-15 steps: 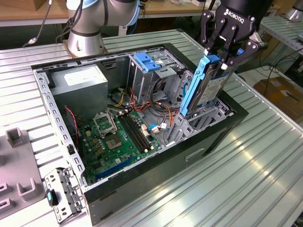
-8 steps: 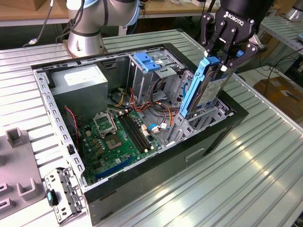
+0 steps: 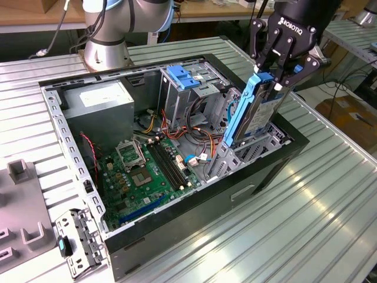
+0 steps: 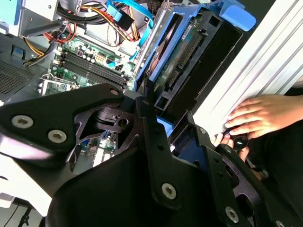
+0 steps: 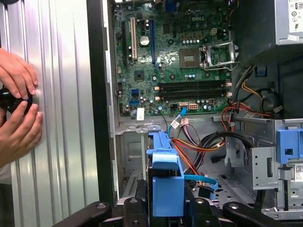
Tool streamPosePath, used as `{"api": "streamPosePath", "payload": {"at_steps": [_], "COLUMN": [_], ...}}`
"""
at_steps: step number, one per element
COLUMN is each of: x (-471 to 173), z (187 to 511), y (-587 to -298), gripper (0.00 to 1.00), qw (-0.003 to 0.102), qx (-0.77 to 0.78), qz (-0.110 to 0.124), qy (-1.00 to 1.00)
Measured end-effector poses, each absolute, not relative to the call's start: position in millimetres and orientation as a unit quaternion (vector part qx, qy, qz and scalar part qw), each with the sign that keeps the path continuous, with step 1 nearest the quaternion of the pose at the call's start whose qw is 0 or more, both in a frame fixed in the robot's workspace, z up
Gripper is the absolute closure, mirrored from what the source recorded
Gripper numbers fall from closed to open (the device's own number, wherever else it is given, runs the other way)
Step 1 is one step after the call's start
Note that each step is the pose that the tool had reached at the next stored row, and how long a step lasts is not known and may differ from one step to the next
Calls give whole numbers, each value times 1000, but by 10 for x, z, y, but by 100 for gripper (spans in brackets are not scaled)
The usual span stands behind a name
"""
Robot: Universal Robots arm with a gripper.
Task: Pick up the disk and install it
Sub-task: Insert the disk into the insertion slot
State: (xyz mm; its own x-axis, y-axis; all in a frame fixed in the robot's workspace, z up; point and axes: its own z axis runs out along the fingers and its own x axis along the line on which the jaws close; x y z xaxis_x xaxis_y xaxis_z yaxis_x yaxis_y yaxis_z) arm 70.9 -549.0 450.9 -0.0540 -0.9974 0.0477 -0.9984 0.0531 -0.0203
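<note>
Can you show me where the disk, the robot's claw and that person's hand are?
disk [image 3: 241, 112]: exterior view, on its blue side rail.
claw [image 3: 275, 75]: exterior view, midway between its fingertips, gripping the disk.
person's hand [image 4: 258, 116]: second wrist view, on the middle of the hand.

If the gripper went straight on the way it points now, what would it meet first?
Shut on the disk, the gripper points steeply down into the computer case. The disk's lower end would probably meet the metal drive bay below it first, though depth is unclear.
</note>
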Motion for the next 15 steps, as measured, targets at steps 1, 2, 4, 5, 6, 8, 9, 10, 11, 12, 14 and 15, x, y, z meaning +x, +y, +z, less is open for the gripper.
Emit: {"api": "streamPosePath", "payload": {"at_steps": [1,2,4,5,6,8,9,10,11,12,14,15], "x": [711,711,711,711,711,711,711,711,711,711,711,711], "z": [4499,4485,4466,4462,4459,4457,4455,4454,4454,4454,4453,4453], "y": [-5490,-5490,-5490,-5490,-5490,-5490,-5490,-5490,-5490,-5490,-5490,-5490], "gripper": [63,63,63,63,63,63,63,63,63,63,63,63], "qw": [11,10,10,10,10,10,10,10,10,10,10,10], "qx": [688,688,688,688,688,688,688,688,688,688,688,688], "qz": [24,24,24,24,24,24,24,24,24,24,24,24], "qy": [-726,-726,-726,-726,-726,-726,-726,-726,-726,-726,-726,-726]}}
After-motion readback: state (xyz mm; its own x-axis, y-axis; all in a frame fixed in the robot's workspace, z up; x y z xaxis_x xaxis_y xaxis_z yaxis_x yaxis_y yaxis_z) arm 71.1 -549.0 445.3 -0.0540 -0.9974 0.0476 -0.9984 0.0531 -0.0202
